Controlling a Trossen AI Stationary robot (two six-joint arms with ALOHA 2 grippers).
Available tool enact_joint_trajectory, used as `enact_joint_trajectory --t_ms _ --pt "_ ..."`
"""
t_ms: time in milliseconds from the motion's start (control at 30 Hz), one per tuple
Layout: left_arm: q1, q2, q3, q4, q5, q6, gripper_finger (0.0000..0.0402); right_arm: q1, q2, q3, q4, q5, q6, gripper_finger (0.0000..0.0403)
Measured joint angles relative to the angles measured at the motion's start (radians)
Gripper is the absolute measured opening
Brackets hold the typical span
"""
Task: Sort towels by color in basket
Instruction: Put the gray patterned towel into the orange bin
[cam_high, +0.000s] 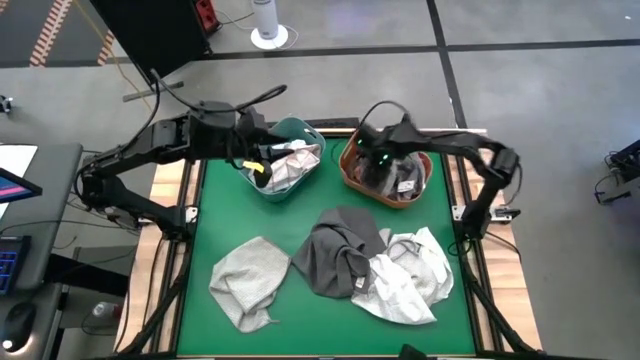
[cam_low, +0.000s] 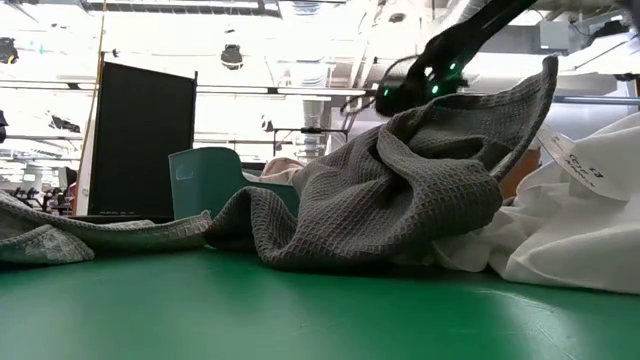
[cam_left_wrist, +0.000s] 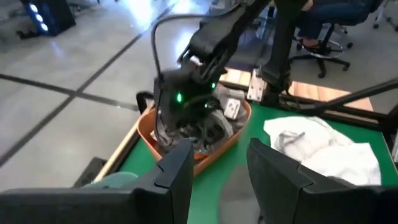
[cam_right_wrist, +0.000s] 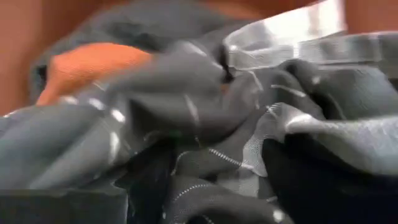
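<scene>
Both arms up at the baskets, three towels waiting on the mat

From the left: the left gripper (cam_high: 250, 150) hangs over the teal basket (cam_high: 300, 128), jaws parted and empty. Nearer me lie a light grey towel (cam_high: 250, 280), a dark grey towel (cam_high: 340, 255) and a white towel (cam_high: 410, 275). The right gripper (cam_high: 385, 160) is spread wide, buried in the orange basket (cam_high: 350, 175) among dark cloth, whether gripping it I cannot tell. The light grey towel lies on the left arm's side.

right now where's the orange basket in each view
high view: orange basket at the table's far right, under the right gripper.
low view: hidden behind the dark grey towel.
left wrist view: middle, rim at.
right wrist view: blurred orange wall at the edges, behind dark cloth.
shared landmark: the right gripper.
</scene>
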Motion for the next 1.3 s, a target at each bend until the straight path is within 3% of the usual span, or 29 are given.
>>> enact_joint_trajectory --t_ms 267,633,800,967,1300 --pt "-0.018 0.0 0.0 -0.023 0.002 -0.017 0.0139 -0.005 0.12 0.008 -0.033 0.002 0.009 0.0295" --pt "-0.017 0.0 0.0 -0.021 -0.005 0.021 0.0139 -0.104 -0.116 0.129 -0.266 -0.002 0.015 0.0295" --pt "-0.016 0.0 0.0 -0.02 -0.006 0.021 0.0139 -0.128 -0.2 0.15 -0.432 -0.002 0.117 0.0295" --pt "-0.016 0.0 0.0 -0.02 -0.008 0.021 0.0139 -0.133 -0.236 0.071 -0.528 -0.002 0.186 0.0295" --pt "-0.016 0.0 0.0 -0.019 -0.009 0.022 0.0139 -0.143 -0.231 -0.29 -0.217 -0.01 0.219 0.0295"
